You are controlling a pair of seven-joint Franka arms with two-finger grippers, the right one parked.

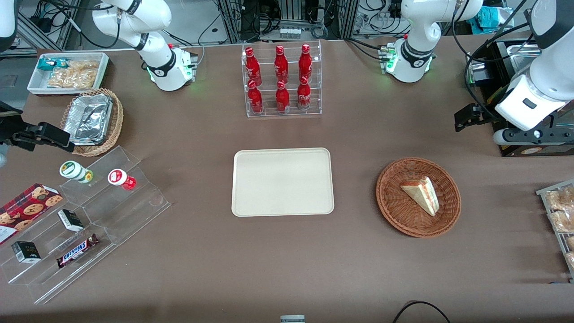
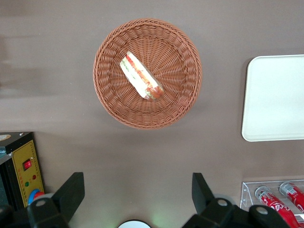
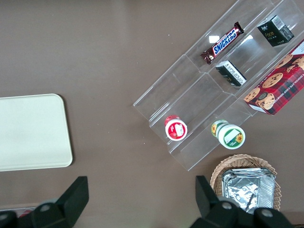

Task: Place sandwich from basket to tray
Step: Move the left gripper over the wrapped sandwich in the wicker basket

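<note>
End effector [image 2: 135, 199] open above table; sandwich [image 1: 421, 194] in basket [image 1: 393, 208]

Gripper [image 1: 466, 117] at right edge of front frame, upper half, above bare surface [image 1: 358, 134], fingers [image 2: 71, 192] spread wide. Basket [image 1: 418, 196] right of centre: low rim, top open, only the sandwich [image 1: 421, 194] in it, resting cut side up. Tray [image 1: 282, 181] at frame centre, bare, low rim. Strip of surface between basket and tray is free. Nearest tall obstacle: bottle rack [image 1: 282, 80], upper centre, well apart from the tray.
</note>
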